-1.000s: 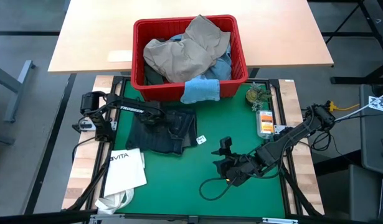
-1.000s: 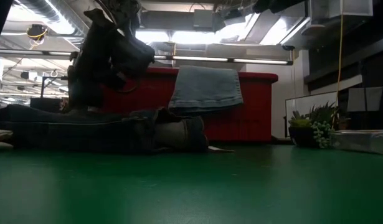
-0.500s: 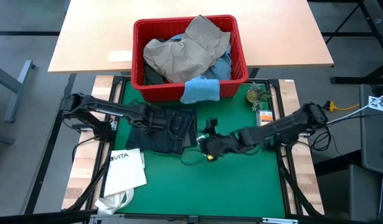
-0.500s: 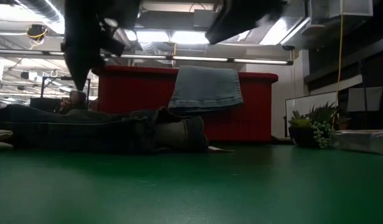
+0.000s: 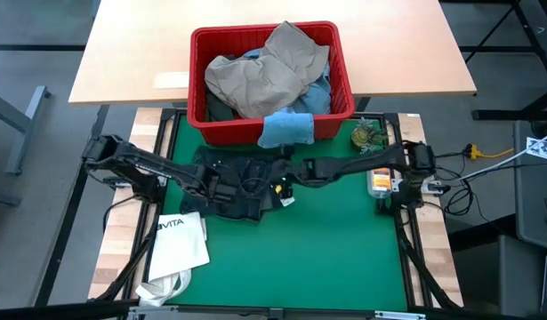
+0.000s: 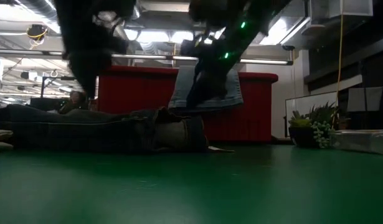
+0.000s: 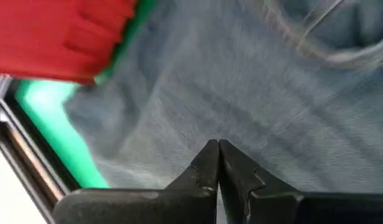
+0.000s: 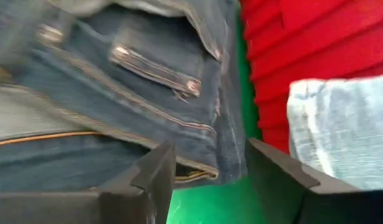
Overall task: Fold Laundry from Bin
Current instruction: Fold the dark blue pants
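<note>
Dark jeans [image 5: 233,187] lie crumpled on the green counter [image 5: 344,249] just in front of the red bin [image 5: 211,120], left of centre. The left tool [image 7: 217,155], fingers pressed together and empty, sits over the denim. The right tool [image 8: 207,171], fingers spread wide, hovers at the jeans' right edge, holding nothing. More laundry [image 5: 264,71] fills the bin, a light blue cloth [image 5: 286,129] draped over its front rim.

Red bin [image 5: 198,107] with ribbed sides, tan trousers [image 5: 264,76] heaped inside, light blue cloth [image 5: 286,130] on its rim; dark navy jeans [image 5: 233,191] with orange stitching, green mat [image 5: 335,249], white tote bag [image 5: 180,240]
</note>
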You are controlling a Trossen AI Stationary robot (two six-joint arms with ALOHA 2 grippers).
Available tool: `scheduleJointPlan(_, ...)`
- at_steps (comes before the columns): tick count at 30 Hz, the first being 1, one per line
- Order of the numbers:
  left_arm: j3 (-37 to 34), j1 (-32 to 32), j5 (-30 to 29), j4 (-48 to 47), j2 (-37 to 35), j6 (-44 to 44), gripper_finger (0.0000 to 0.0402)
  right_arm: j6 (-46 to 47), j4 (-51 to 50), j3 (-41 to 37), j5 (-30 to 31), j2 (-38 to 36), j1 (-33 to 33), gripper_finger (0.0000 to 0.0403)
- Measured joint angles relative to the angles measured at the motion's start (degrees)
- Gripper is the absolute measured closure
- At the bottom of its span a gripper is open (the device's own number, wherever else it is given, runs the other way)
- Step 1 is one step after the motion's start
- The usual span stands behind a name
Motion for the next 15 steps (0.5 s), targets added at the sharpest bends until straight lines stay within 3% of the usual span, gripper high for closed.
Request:
scheduleJointPlan(10,-18.22,-0.76,1.34,14.24,-0.19,-3.25,0.0399,-0.5,4.41,0.01,-8.08,6.09,-6.31,0.0212)
scheduleJointPlan(15,-21.69,-0.81,0.22,17.23,-0.38,-3.23,0.0399,0.72,3.56,0.28,-8.53,8.8,-7.83,0.0212)
